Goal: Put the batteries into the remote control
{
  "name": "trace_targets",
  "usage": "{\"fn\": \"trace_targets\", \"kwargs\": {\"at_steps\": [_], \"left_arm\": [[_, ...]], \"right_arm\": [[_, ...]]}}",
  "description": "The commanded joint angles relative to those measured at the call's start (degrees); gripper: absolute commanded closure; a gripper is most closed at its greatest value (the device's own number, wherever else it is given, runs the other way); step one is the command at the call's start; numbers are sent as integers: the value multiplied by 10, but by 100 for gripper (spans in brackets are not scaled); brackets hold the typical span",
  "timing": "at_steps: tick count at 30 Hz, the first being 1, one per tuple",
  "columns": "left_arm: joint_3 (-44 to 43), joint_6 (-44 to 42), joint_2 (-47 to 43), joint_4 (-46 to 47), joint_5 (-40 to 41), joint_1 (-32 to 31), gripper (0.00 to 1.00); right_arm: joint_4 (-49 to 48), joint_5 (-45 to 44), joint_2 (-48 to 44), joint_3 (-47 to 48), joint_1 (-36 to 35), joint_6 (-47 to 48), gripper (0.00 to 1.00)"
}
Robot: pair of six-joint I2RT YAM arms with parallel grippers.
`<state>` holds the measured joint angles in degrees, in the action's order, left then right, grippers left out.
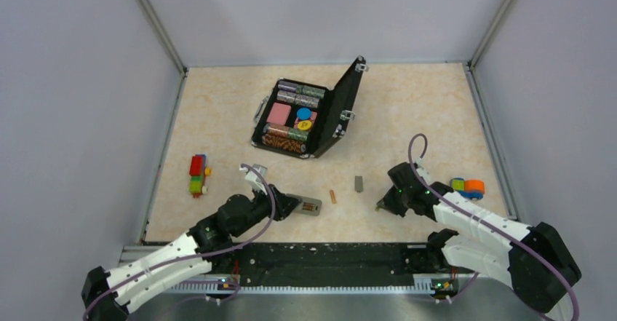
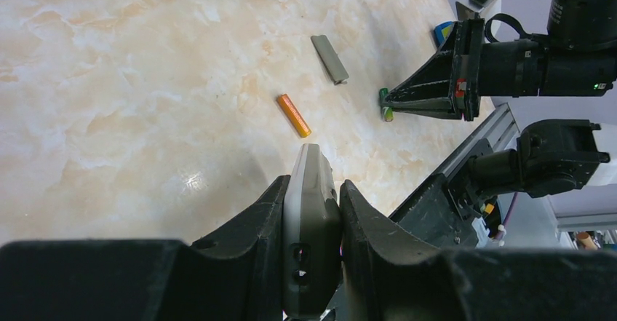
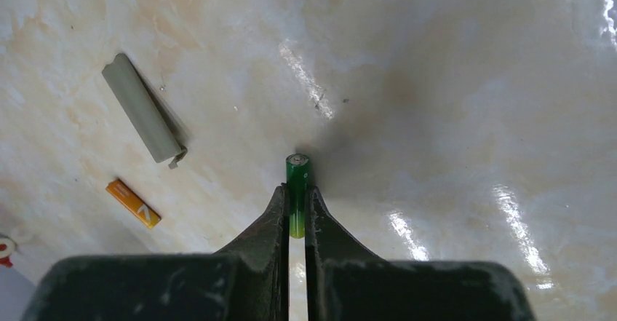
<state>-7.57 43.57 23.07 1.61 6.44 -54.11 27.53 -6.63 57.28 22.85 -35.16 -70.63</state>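
we see the beige marble-patterned tabletop [image 3: 473, 81] as smooth and glossy, throwing back bright streaks of light. the small green cylindrical battery [image 3: 297, 179] has a shiny wrap; the small orange cylindrical battery [image 3: 133, 203] looks more satin. the loose grey curved plastic cover [image 3: 142, 117] is matt. the slim remote control [image 2: 311, 219] shows a grey plastic back, smooth with a soft sheen. the right gripper [image 3: 297, 190] has matt black, finely grained fingers [image 3: 260, 237].

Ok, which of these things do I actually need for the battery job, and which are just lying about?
For the job: remote, green battery, orange battery, grey strip, probably the remote's battery cover.
Lying about: open black case, block toy at left, colourful toy at right.
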Motion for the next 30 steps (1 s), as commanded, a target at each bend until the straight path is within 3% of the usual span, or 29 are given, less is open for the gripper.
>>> {"fn": "trace_targets", "kwargs": {"at_steps": [1,6,13,21,30], "left_arm": [[-5,5,15,50,-5,-1,100],[-29,17,55,26,-16,-1,100],[-83,65,152,-13,-70,-1,100],[-112,111,234,24,-108,27,100],[-148,125,313,51,-227,104,100]], "right_arm": [[15,-23,-10,-6,6,-73,100],[5,-39,-3,18,8,-27,100],[-23,-19,-97,68,7,155,100],[-35,97,-142,139,7,320,100],[-13,185,-161,271,7,442,100]]}}
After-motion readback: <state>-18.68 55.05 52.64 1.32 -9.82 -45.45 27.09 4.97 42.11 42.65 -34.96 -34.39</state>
